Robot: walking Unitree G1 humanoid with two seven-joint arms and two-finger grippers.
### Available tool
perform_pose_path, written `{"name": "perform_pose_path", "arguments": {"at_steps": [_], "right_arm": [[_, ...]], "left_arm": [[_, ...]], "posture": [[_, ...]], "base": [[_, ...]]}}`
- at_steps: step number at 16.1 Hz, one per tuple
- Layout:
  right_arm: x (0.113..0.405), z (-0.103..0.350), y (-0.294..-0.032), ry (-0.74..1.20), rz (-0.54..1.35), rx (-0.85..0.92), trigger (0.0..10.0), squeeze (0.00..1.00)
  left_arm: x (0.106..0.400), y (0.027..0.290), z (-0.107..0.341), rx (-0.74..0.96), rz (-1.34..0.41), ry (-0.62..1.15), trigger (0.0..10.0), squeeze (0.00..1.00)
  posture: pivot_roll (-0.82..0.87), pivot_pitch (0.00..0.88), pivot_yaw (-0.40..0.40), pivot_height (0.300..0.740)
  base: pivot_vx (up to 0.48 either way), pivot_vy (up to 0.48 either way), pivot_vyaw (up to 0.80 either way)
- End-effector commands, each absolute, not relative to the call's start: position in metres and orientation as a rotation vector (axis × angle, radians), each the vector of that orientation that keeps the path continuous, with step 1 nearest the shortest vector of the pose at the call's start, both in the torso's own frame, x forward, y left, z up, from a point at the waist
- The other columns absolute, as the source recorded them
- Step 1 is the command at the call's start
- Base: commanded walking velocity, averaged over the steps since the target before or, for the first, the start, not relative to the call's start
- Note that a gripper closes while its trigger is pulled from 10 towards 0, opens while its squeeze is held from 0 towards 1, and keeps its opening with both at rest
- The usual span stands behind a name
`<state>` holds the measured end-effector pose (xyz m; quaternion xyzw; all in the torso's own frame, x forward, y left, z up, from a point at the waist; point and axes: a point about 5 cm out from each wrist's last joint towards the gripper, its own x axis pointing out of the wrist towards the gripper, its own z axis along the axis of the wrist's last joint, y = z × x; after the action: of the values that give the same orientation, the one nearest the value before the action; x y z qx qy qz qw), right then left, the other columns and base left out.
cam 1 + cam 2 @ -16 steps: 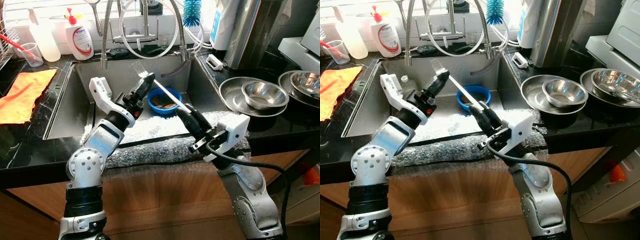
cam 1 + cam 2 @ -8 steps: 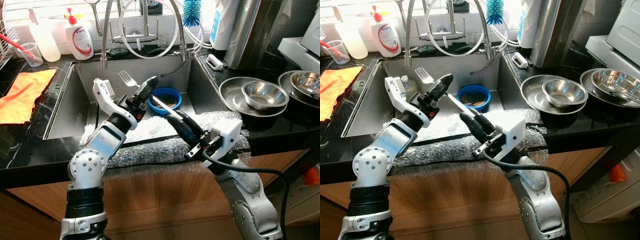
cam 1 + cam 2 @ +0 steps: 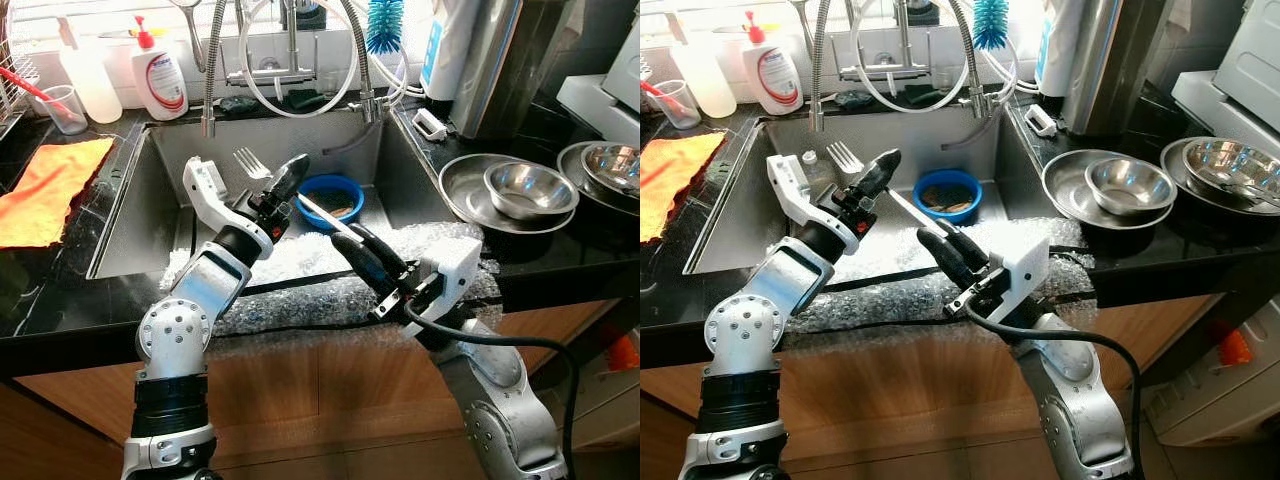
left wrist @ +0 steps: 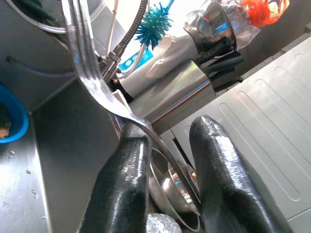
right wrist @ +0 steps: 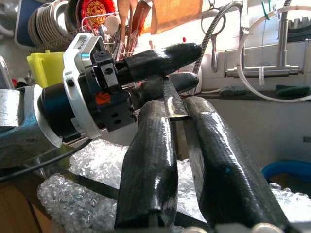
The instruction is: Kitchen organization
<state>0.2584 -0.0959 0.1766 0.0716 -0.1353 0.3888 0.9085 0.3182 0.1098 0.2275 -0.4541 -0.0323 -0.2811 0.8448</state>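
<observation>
Fingers of both arms pinch the fork (image 3: 262,166) above the sink (image 3: 170,215).

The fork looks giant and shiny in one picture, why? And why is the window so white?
In the left wrist view the fork sits right at the lens, so it looms large and mirrors the bright light; in the right wrist view the window behind the faucet is washed out by daylight, leaving the dark right hand in shadow.
</observation>
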Motion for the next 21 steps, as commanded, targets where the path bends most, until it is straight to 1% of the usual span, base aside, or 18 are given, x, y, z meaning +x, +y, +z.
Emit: {"name": "perform_pose_path", "arguments": {"at_steps": [1, 7, 12, 16, 17, 18, 21], "right_arm": [[0.256, 0.181, -0.094, -0.295, 0.813, 0.146, 10.0, 0.00], [0.257, 0.179, -0.095, -0.285, 0.807, 0.139, 10.0, 0.00], [0.258, 0.178, -0.095, -0.277, 0.796, 0.137, 10.0, 0.00], [0.259, 0.177, -0.096, -0.275, 0.785, 0.134, 10.0, 0.00], [0.260, 0.177, -0.096, -0.274, 0.778, 0.134, 10.0, 0.29], [0.260, 0.177, -0.096, -0.274, 0.777, 0.135, 10.0, 1.00], [0.261, 0.177, -0.097, -0.275, 0.768, 0.134, 10.0, 1.00]], "left_arm": [[0.318, 0.113, 0.230, -0.959, -0.583, -0.080, 0.0, 0.00], [0.318, 0.112, 0.231, -0.985, -0.587, -0.077, 0.0, 0.00], [0.319, 0.117, 0.233, -1.055, -0.571, -0.087, 0.0, 0.00], [0.319, 0.119, 0.234, -1.067, -0.566, -0.087, 0.0, 0.00], [0.320, 0.120, 0.234, -1.070, -0.560, -0.088, 0.0, 0.00], [0.320, 0.121, 0.234, -1.070, -0.557, -0.090, 0.0, 0.00], [0.322, 0.128, 0.236, -1.064, -0.532, -0.108, 0.0, 0.00]], "posture": [[-0.04, 0.029, 0.021, 0.740], [-0.04, 0.027, 0.022, 0.740], [-0.04, 0.025, 0.022, 0.740], [-0.04, 0.025, 0.022, 0.740], [-0.04, 0.025, 0.022, 0.740], [-0.04, 0.025, 0.022, 0.740], [-0.04, 0.023, 0.023, 0.740]], "base": [[0.000, 0.000, 0.00], [0.000, 0.000, 0.00], [0.000, 0.000, 0.00], [0.000, 0.000, 0.00], [0.000, 0.000, 0.00], [0.000, 0.000, 0.00], [0.000, 0.000, 0.00]]}}
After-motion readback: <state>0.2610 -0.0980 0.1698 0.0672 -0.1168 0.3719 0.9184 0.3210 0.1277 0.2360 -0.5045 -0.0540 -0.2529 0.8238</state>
